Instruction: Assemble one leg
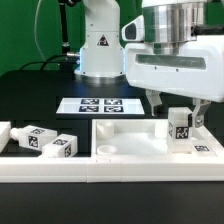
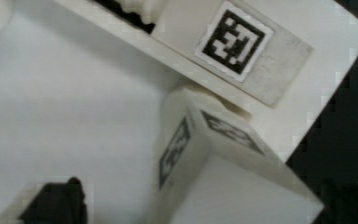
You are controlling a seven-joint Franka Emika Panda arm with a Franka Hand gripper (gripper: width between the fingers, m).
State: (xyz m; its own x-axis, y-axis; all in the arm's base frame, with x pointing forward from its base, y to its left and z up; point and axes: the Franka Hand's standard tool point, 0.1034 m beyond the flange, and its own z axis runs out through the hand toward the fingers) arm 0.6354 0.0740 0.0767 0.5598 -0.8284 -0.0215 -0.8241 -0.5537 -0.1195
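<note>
Exterior view shows the gripper (image 1: 178, 112) open around a leg (image 1: 179, 125), upright over the tabletop (image 1: 130, 150) near the desk's front edge. Wrist view shows the tagged leg and a tagged flat piece close up (image 2: 202, 150). Arm points straight down.

No readable words or numbers here, just black-and-white tag markers on the leg (image 1: 179, 125), the marker board (image 1: 101, 104), and a warning triangle on the robot base (image 1: 101, 41).
</note>
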